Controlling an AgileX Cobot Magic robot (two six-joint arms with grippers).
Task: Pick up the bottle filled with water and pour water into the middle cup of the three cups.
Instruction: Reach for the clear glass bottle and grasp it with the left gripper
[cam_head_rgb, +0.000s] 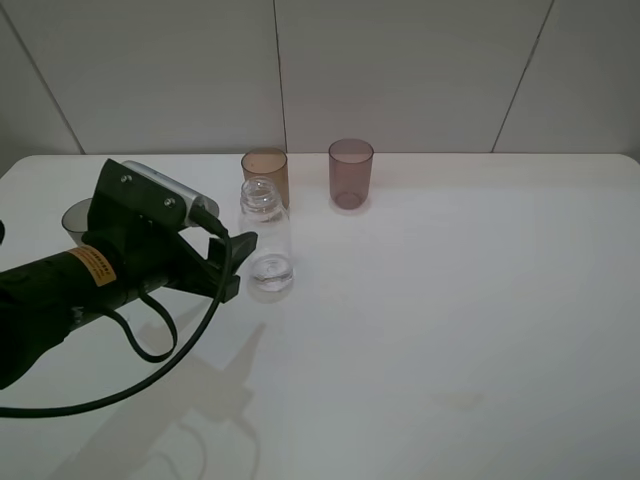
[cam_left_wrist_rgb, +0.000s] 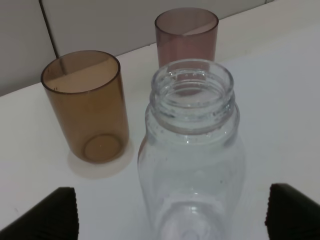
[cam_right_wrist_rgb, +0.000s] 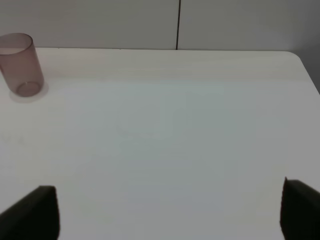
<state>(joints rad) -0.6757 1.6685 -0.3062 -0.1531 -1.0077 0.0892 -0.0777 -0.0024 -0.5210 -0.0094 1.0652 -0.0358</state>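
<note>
Left gripper (cam_left_wrist_rgb: 172, 212) spread wide, capless clear bottle (cam_left_wrist_rgb: 192, 150) upright between the jaws, gaps both sides. Amber middle cup (cam_left_wrist_rgb: 87, 110) just behind it. Right gripper (cam_right_wrist_rgb: 166, 212) also spread.

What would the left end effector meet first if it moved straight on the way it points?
The bottle, upright directly ahead of the left end effector, whose jaws stand open.

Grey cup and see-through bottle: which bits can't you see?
1. Dark grey translucent plastic tumbler: exterior high view, mostly hidden behind the black left arm; absent from both wrist views.
2. Small clear plastic bottle: left wrist view, base cut off by the picture's edge.
</note>
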